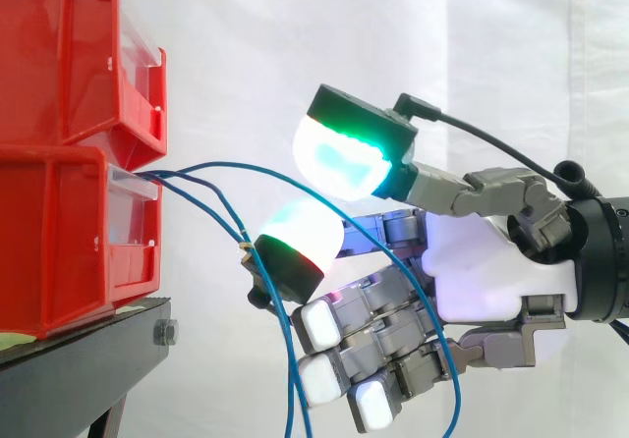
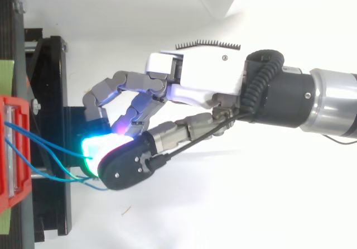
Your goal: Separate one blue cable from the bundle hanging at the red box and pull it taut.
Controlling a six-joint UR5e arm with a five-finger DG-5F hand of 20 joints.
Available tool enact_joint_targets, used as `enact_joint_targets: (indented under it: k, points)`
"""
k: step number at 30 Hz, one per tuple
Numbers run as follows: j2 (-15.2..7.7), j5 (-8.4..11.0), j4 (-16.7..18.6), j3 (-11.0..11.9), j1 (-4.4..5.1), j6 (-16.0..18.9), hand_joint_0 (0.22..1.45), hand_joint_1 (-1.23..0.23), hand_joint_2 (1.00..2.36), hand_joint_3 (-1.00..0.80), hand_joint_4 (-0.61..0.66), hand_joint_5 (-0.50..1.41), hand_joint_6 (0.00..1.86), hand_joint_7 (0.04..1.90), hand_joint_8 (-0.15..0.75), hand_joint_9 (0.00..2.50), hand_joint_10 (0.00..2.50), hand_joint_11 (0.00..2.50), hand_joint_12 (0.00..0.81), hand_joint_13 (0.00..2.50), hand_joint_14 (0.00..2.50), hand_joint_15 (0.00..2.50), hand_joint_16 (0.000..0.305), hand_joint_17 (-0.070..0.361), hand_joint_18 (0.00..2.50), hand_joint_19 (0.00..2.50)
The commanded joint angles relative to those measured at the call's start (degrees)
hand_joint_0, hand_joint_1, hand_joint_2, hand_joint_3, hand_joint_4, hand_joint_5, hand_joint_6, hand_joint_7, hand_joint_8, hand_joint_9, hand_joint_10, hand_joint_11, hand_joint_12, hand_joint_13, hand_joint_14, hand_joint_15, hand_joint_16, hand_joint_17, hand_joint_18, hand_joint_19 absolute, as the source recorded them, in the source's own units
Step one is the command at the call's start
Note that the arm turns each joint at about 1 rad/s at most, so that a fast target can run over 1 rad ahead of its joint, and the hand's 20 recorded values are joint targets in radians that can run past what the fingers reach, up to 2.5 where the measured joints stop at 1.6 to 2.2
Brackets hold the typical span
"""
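Note:
Thin blue cables come out of the front of the lower red bin [image 1: 59, 251] [image 2: 8, 200]. One blue cable [image 1: 236, 165] [image 2: 56, 148] arcs right from the bin and runs between the hand's two green-glowing pads, then drops in front of the fingers. The hand [image 1: 482, 271] [image 2: 201, 81] reaches in from the right, its thumb pad [image 1: 339, 158] pressed close above a finger pad [image 1: 300, 234] with that cable between them. The other fingers [image 1: 373, 335] curl below, holding nothing. Two more blue cables [image 1: 211, 207] slope down to the fingertip and hang slack [image 1: 288, 379].
A second red bin [image 1: 59, 55] is stacked on the lower one. Both rest on a black stand [image 1: 88, 359] [image 2: 53, 92] at the left. A white curtain [image 1: 246, 45] hangs behind.

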Motion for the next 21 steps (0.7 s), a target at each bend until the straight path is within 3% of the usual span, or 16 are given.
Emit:
enact_joint_targets:
  k: [1,8,14,21]
  points:
    - [0.0,0.00,0.0,0.0,0.00,0.0,0.50,-0.47,1.00,-0.50,0.13,-0.15,0.83,1.17,0.310,0.98,0.02,0.65,0.403,0.90,0.02,0.44,0.058,0.131,0.93,0.64]
    - [0.0,0.00,0.0,0.0,0.00,0.0,0.57,-0.55,1.00,-0.49,0.12,-0.15,0.82,1.23,0.293,0.98,0.03,0.65,0.388,0.89,0.02,0.44,0.054,0.122,0.90,0.65]
    - [0.0,0.00,0.0,0.0,0.00,-0.2,0.56,-0.70,1.02,-0.23,0.11,-0.15,0.86,1.28,0.298,0.98,0.02,0.67,0.389,0.89,0.02,0.45,0.055,0.123,0.90,0.64]
    - [0.0,0.00,0.0,0.0,0.00,-0.2,0.57,-0.74,1.03,-0.08,0.01,-0.15,0.88,1.31,0.296,0.97,0.03,0.67,0.384,0.88,0.02,0.44,0.054,0.121,0.89,0.63]
